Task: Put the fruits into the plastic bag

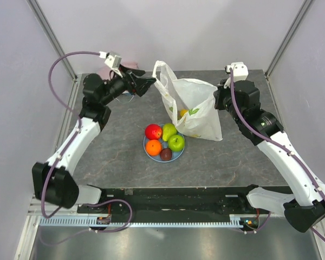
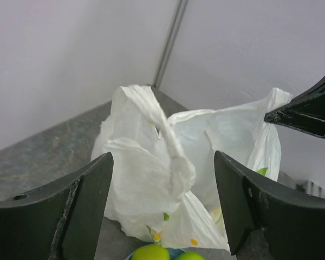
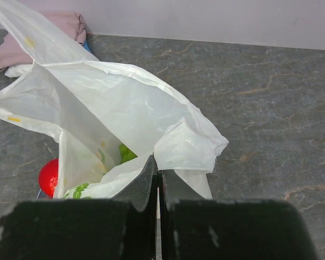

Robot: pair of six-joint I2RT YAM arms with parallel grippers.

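The white plastic bag [image 1: 197,111] stands behind the plate with its mouth held wide and one loop handle [image 1: 158,69] sticking up. My right gripper [image 3: 157,179] is shut on the bag's right rim [image 3: 184,149]. My left gripper [image 1: 147,84] hangs open just left of the handle; the crumpled handle [image 2: 154,124] lies beyond its black fingers [image 2: 86,206], which touch nothing. A yellow fruit [image 1: 183,112] shows inside the bag. On the light-blue plate [image 1: 177,155] sit a red apple [image 1: 153,131], pear [image 1: 168,130], green apple [image 1: 176,142], orange [image 1: 153,147] and a small dark fruit [image 1: 166,154].
A folded pink cloth [image 3: 43,32] lies at the table's back left, behind the left gripper. Purple cables [image 1: 57,70] loop off both arms. Grey walls and corner posts close in the table's back and sides.
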